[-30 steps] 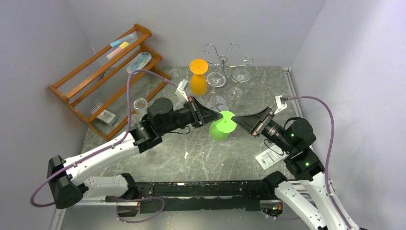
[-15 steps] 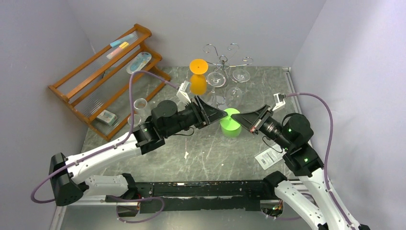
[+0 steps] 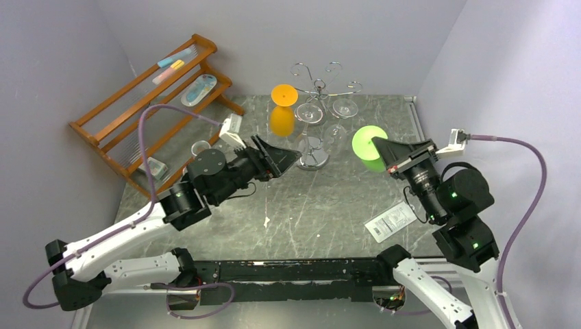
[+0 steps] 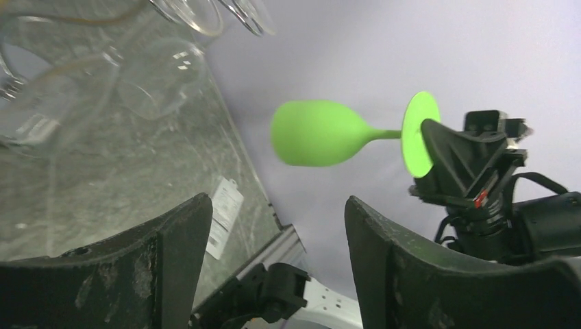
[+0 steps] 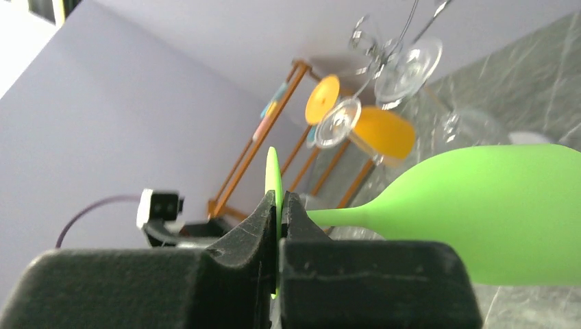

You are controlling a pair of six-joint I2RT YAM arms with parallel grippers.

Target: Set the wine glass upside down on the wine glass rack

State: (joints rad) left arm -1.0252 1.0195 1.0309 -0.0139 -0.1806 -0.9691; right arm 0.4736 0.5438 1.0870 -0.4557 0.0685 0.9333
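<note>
The green wine glass (image 3: pixel 368 145) hangs in the air to the right of the wine glass rack (image 3: pixel 319 86), a silver wire stand on a round chrome base. My right gripper (image 3: pixel 379 143) is shut on the glass's flat foot. The right wrist view shows the pinch (image 5: pixel 279 199), with the stem and bowl (image 5: pixel 493 219) sticking out sideways. My left gripper (image 3: pixel 293 157) stands open and empty left of the rack's base. In the left wrist view its jaws (image 4: pixel 275 202) frame the green glass (image 4: pixel 322 133) far off. An orange glass (image 3: pixel 283 110) and clear glasses (image 3: pixel 310 113) hang upside down on the rack.
An orange-brown wooden tiered shelf (image 3: pixel 157 103) leans at the back left, with a small cup (image 3: pixel 200 147) in front of it. A white tag (image 3: pixel 390 221) lies on the marble table near the right arm. Walls close in on three sides.
My left gripper opened, let go of the green glass and drew back to the left. My right gripper shut on the glass's foot and carried it up and to the right.
</note>
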